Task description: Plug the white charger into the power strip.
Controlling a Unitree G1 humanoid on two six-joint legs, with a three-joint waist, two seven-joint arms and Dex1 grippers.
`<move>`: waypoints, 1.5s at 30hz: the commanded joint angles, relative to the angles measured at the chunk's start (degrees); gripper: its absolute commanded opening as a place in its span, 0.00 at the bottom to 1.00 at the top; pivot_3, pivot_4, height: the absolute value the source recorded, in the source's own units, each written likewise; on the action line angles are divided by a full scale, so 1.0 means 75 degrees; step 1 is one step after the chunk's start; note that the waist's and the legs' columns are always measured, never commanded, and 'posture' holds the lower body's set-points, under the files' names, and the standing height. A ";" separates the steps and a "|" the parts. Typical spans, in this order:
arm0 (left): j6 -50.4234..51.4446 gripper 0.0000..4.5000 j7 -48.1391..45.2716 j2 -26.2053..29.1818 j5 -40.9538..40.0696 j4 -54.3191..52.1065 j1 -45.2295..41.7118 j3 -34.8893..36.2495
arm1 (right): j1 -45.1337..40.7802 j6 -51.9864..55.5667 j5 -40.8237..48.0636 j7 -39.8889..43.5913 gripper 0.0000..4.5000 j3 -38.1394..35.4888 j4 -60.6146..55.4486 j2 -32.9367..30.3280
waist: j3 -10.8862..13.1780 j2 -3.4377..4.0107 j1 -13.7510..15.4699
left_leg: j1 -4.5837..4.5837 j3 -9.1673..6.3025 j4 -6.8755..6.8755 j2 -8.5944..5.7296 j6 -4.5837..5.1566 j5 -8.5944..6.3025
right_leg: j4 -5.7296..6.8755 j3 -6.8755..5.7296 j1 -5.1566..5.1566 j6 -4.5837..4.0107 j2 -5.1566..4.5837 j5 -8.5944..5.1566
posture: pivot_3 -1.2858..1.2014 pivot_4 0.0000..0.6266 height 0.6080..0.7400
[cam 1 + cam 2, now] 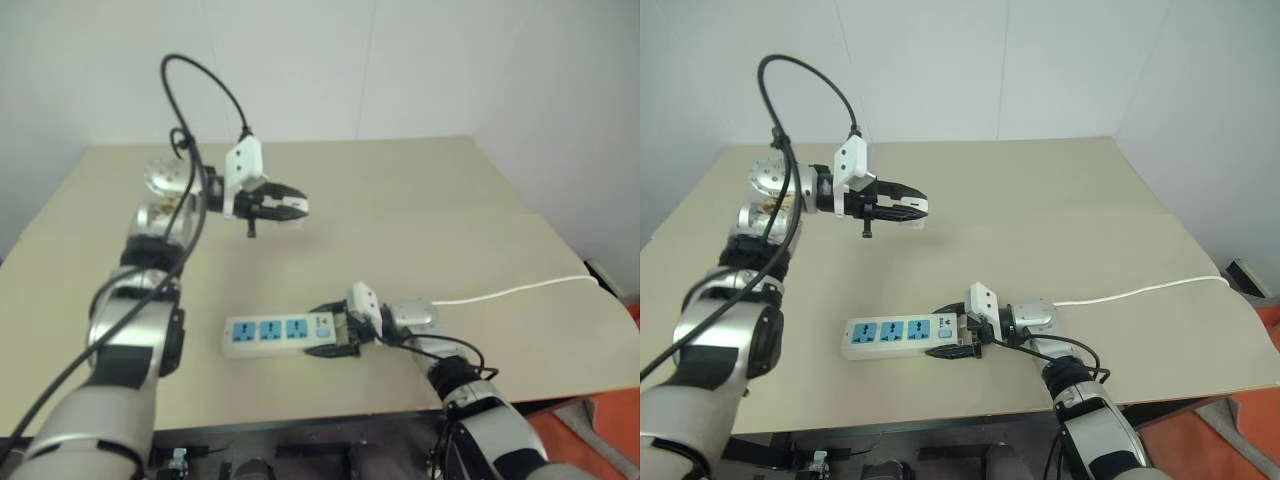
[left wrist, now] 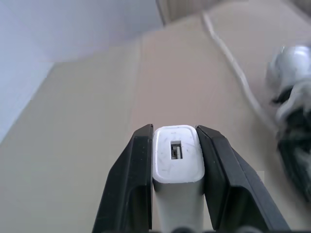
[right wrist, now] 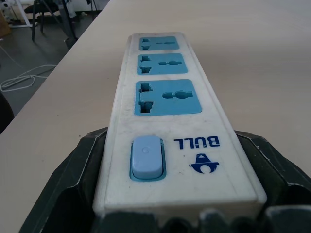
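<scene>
Two grippers: both mine.
Left gripper point(image 2: 176, 194): clamped on the charger point(image 2: 178, 160), raised above the table point(image 1: 420, 200).
Right gripper point(image 3: 180, 208): clasping the power strip point(image 3: 163, 121) at its switch end, near the table's front edge.

- white charger point(image 2: 178, 160): lower body cut off by frame edge, prongs hidden.
- power strip point(image 3: 165, 116): switch end visible btwn right gripper point(image 3: 170, 213) fingers; cord's far end cut off.

Beige table point(image 1: 420, 200), power strip point(image 1: 275, 332) on it
</scene>
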 commanded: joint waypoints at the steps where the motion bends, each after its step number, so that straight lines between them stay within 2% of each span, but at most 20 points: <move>1: 0.1488 0.23 -0.0233 0.0078 -0.1387 -0.2080 0.0943 0.0406 | 0.0098 -0.0114 -0.0020 0.0082 0.76 0.0121 -0.0053 0.0129 | -0.0001 0.0002 -0.0003 | 0.0004 -0.0001 0.0001 0.0000 0.0000 0.0000 | -0.0001 0.0000 0.0004 -0.0001 0.0000 0.0000 | 0.52 0.24 1.00; 3: 0.2238 0.23 -0.0335 0.0139 -0.1949 -0.2873 0.1577 0.0452 | 0.0094 -0.0138 -0.0043 0.0063 0.76 0.0122 -0.0020 0.0142 | -0.0001 0.0001 0.0010 | 0.0013 -0.0005 0.0001 0.0000 0.0000 0.0000 | -0.0004 -0.0001 0.0021 -0.0001 0.0000 0.0000 | 0.52 0.24 1.00; 7: 0.2898 0.23 -0.0111 0.0120 -0.2512 -0.3750 0.2615 0.0494 | 0.0127 -0.0132 -0.0067 0.0032 0.76 0.0121 -0.0060 0.0142 | -0.0001 0.0002 0.0023 | 0.0041 -0.0010 0.0005 0.0000 0.0000 0.0000 | -0.0014 -0.0005 0.0058 0.0000 0.0000 0.0000 | 0.52 0.24 1.00; 15: 0.2324 0.23 0.0055 0.0159 -0.2356 -0.4481 0.3909 0.0127 | 0.0210 -0.0080 -0.0085 -0.0019 0.76 0.0121 -0.0142 0.0078 | -0.0001 0.0001 0.0037 | 0.0074 -0.0014 0.0005 -0.0001 0.0000 0.0000 | -0.0024 -0.0010 0.0098 -0.0001 0.0000 -0.0002 | 0.52 0.24 1.00; 31: 0.1282 0.23 0.0063 0.0083 -0.2204 -0.4732 0.4748 -0.0407 | 0.0198 -0.0033 -0.0077 -0.0032 0.76 0.0126 -0.0139 0.0074 | -0.0001 0.0002 0.0039 | 0.0075 -0.0012 0.0004 -0.0001 0.0000 -0.0001 | -0.0030 -0.0009 0.0100 -0.0002 0.0000 -0.0003 | 0.52 0.24 1.00; 45: 0.0647 0.23 0.0088 0.0094 -0.2020 -0.4557 0.5028 -0.0576 | 0.0209 0.0049 -0.0082 -0.0053 0.76 0.0136 -0.0174 0.0061 | -0.0001 0.0001 0.0039 | 0.0073 -0.0012 0.0004 -0.0001 0.0000 -0.0001 | -0.0035 -0.0010 0.0101 -0.0002 0.0000 -0.0004 | 0.52 0.24 1.00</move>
